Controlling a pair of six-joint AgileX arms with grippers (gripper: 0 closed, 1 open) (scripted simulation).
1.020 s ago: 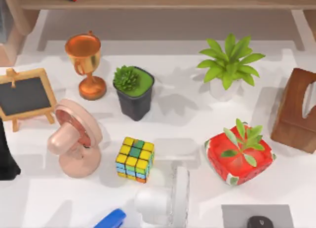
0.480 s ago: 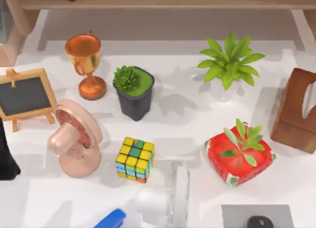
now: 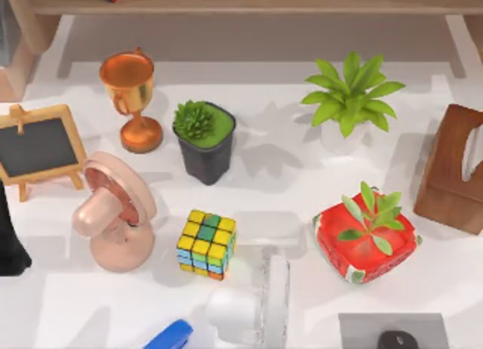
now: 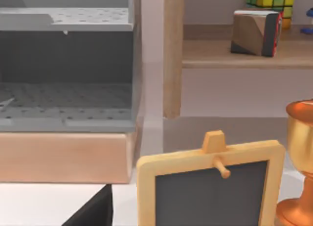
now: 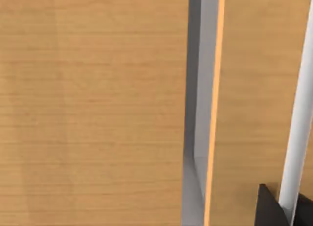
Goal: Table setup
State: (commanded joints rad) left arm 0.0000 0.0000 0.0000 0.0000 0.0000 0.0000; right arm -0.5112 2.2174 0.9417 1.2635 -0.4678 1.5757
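On the white table stand a copper trophy, a small chalkboard easel, a pink fan, a colour cube, a succulent in a black pot, a leafy plant in a white pot and a plant in a red watermelon-pattern pot. A black part of my left arm sits at the table's left edge, just in front of the easel. The left wrist view looks over the chalkboard with the trophy beside it. The right wrist view faces wooden panels.
A wooden tissue box stands at the right edge. Along the front edge are a white fan, a blue object and a black mouse on a grey pad. A wooden shelf runs along the back.
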